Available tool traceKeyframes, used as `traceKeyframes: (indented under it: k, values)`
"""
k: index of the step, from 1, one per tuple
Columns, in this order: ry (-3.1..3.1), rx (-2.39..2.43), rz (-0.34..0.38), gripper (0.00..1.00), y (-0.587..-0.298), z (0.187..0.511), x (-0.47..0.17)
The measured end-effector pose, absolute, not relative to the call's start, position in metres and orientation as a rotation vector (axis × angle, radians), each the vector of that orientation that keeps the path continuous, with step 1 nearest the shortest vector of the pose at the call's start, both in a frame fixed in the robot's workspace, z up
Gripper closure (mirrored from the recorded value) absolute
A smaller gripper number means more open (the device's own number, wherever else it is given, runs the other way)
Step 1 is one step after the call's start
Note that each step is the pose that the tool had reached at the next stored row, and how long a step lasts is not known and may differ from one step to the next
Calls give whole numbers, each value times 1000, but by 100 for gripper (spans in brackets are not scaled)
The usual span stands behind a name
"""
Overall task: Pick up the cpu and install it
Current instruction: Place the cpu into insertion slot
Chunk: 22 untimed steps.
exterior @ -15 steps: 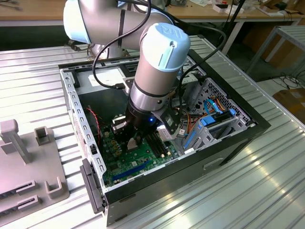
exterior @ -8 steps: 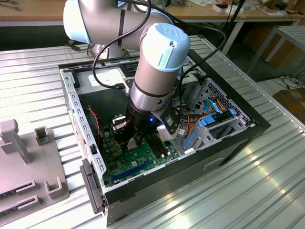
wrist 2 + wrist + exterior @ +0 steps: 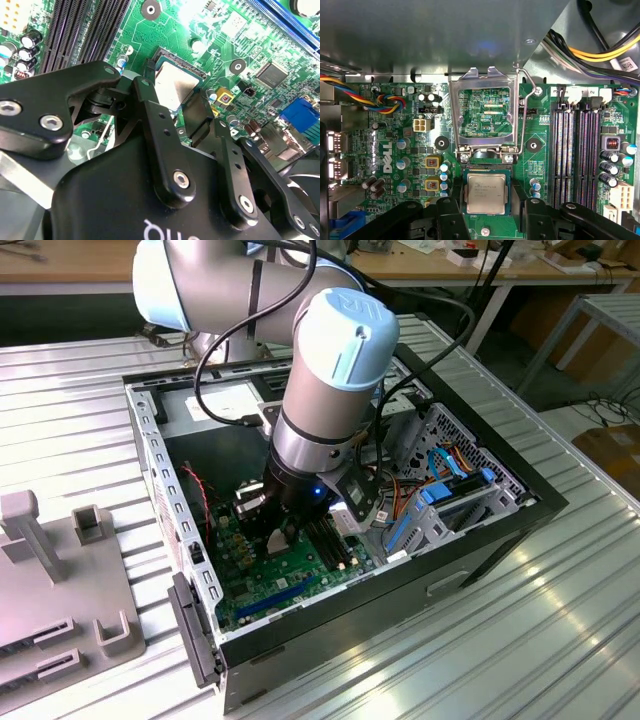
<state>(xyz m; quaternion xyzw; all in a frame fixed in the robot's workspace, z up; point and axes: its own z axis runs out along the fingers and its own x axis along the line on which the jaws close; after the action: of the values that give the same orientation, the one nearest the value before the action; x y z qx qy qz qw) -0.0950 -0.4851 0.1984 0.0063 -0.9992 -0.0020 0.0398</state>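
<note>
Down low over the motherboard (image 3: 415, 150) with the gripper (image 3: 486, 200), jaws partly closed and most likely gripping the cpu; a black finger (image 3: 447, 217) at either side of the cpu (image 3: 486, 194), at its edges in the first wrist view; flat in the socket (image 3: 485, 170), silver-grey top up; beyond, standing open, the load plate (image 3: 480, 112) and its lever (image 3: 527, 115); farther off, the memory slots (image 3: 575, 155); all inside the computer case (image 3: 330, 640) on a ribbed metal table (image 3: 500, 640).

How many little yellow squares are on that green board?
2. In the first wrist view, one yellow square and a second sit next to each other beside the cpu, away from the long black slots. Others may be hidden.
</note>
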Motion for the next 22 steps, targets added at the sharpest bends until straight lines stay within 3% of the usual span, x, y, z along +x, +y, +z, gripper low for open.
traceKeyframes:
  k: [22]
  values:
    - [-3062,13,-6,53,-485,198,-95]
